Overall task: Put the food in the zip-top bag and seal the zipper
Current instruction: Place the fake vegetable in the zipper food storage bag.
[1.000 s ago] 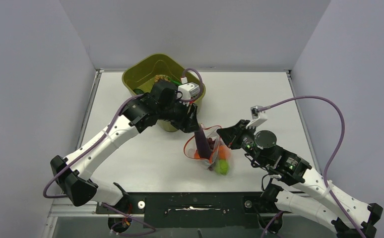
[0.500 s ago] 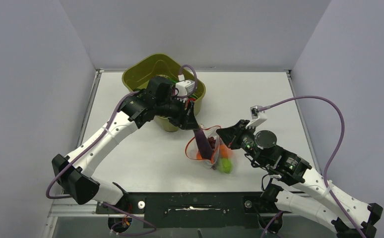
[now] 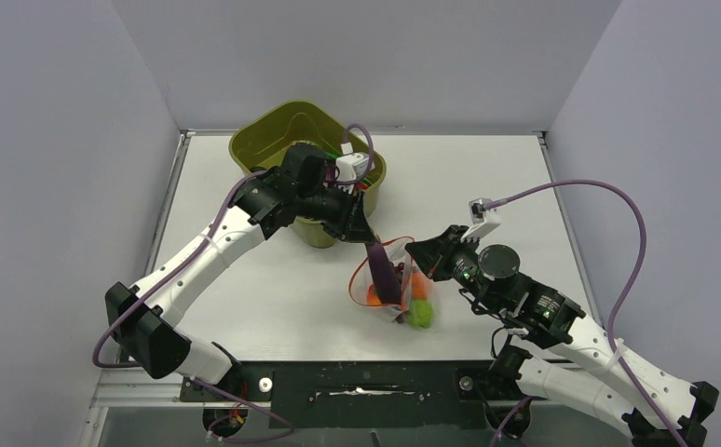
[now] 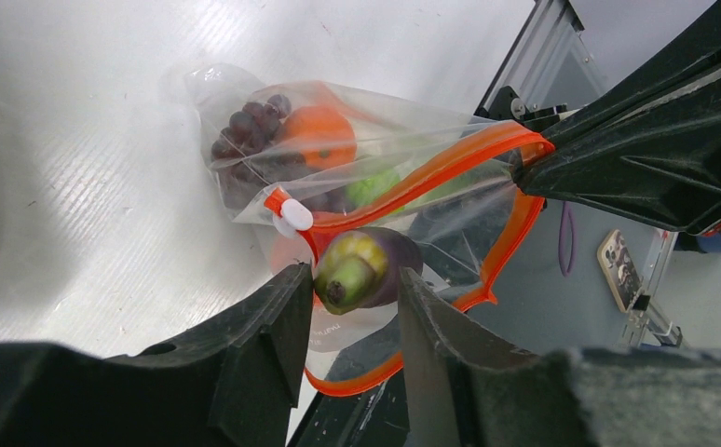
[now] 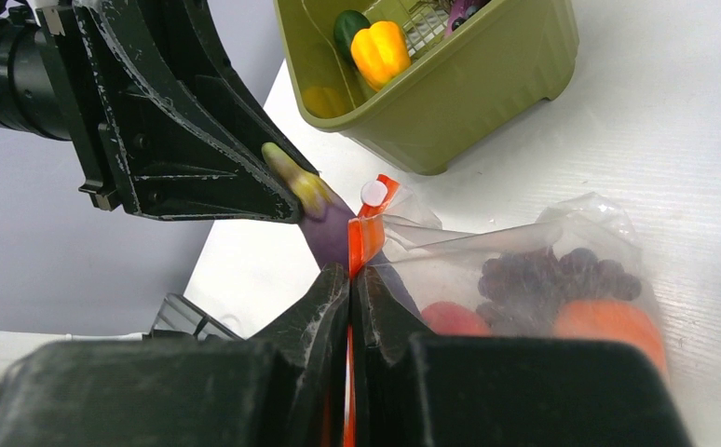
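Nearest the table's [image 3: 273,298] front edge, the right gripper [image 5: 349,279] has its jaws closed flat on the zipper [image 5: 364,237], holding the zip-top bag [image 3: 389,279] up with its mouth agape so food can drop in. Inside lie grapes [image 4: 245,126], an orange fruit [image 4: 319,135] and a green fruit [image 3: 419,314]. Just beyond, the left gripper [image 4: 355,284] has its jaws pinching an eggplant [image 4: 375,265] by its stem end, the body angled down through the mouth. Farthest off, the tub [image 5: 450,112] holds a yellow pepper [image 5: 382,51], not yet bagged.

L arm [image 3: 212,247] reaching fwd, L claw [image 4: 355,279] gripping, R claw [image 5: 349,279] pinched tight

Purple eggplant [image 4: 366,268] — clear bag [image 4: 385,121], red-orange zipper [image 4: 487,142]
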`<action>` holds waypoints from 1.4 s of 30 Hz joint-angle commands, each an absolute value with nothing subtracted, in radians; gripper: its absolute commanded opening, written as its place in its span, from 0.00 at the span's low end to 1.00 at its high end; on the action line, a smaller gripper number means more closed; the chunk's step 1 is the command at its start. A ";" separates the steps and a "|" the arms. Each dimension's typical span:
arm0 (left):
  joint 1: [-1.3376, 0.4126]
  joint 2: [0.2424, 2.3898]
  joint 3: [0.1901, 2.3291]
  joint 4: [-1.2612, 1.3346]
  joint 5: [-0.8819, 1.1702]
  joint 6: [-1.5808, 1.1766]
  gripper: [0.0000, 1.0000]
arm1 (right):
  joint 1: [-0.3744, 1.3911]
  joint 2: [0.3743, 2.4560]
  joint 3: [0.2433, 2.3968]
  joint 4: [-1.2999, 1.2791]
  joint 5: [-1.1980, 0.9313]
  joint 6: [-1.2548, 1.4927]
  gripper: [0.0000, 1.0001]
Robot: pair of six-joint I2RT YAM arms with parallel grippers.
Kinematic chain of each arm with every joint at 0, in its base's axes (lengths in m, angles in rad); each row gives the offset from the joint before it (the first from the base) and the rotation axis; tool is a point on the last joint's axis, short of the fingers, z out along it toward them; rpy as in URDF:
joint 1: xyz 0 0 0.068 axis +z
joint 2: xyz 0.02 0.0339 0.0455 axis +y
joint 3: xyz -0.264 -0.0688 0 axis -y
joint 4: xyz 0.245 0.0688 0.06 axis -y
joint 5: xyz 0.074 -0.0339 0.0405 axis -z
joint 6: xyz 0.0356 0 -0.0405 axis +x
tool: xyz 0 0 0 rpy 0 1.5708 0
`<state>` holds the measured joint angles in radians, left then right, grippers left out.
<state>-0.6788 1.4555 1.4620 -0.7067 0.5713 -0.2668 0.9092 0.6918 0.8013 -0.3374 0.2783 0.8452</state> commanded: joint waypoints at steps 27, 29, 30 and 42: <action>-0.773 0.999 0.750 0.395 0.305 -0.112 0.00 | 0.906 0.721 0.824 -0.263 0.429 1.180 0.00; -0.818 1.001 0.743 0.383 0.248 -0.037 0.00 | 0.906 0.730 0.828 -0.259 0.430 1.185 0.00; -0.840 1.003 0.744 0.371 0.223 -0.005 0.00 | 0.906 0.735 0.829 -0.258 0.431 1.186 0.00; -1.014 1.142 0.662 0.499 0.123 0.081 0.00 | 0.906 0.737 0.816 -0.236 0.431 1.209 0.00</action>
